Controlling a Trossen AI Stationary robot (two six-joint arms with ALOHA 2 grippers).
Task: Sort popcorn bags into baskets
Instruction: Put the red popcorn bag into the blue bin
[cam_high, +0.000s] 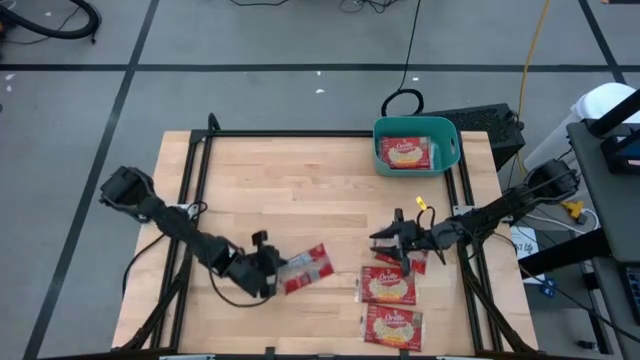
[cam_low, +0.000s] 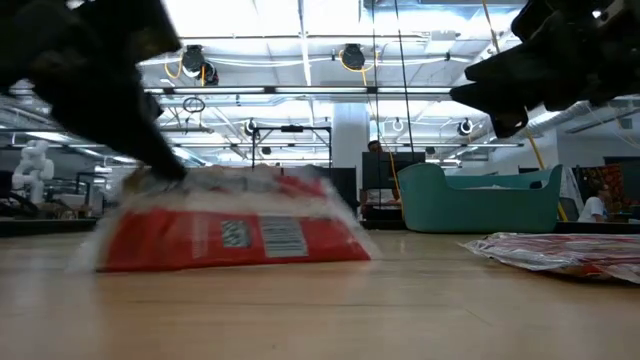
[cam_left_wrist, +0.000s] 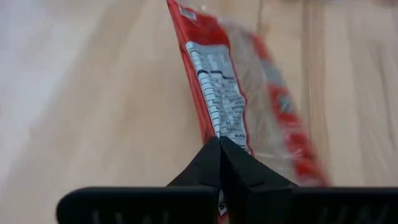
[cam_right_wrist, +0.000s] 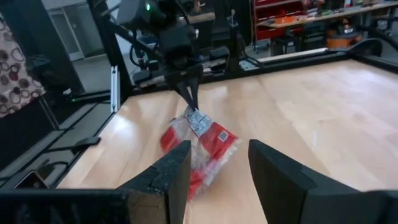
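My left gripper (cam_high: 268, 272) is low over the table's near-left part, shut on a red popcorn bag (cam_high: 305, 268) that shows its grey-white label panel (cam_left_wrist: 217, 93). My right gripper (cam_high: 390, 240) hovers open near the table's right side and touches nothing. Its fingers frame the held bag (cam_right_wrist: 199, 149) in the right wrist view. Under and beside it lie three more bags: one (cam_high: 418, 262) partly beneath the arm, one (cam_high: 388, 285) and one (cam_high: 393, 327) flat on the wood. The teal basket (cam_high: 448, 150) stands at the far right with one bag (cam_high: 405, 152) lying inside. My left gripper pinches the bag between its two fingers at the end edge beside the label panel (cam_left_wrist: 225, 127). The fingers (cam_right_wrist: 189, 96) come from above, slanting down. The bag hangs tilted below them, and its lower end (cam_right_wrist: 202, 177) touches the table.
Black frame rails (cam_high: 195, 190) run along the table's left, right and far sides. Cables and a black box (cam_high: 490, 125) lie beyond the basket. Open wood (cam_high: 300, 190) spans the table's middle between the arms and the basket.
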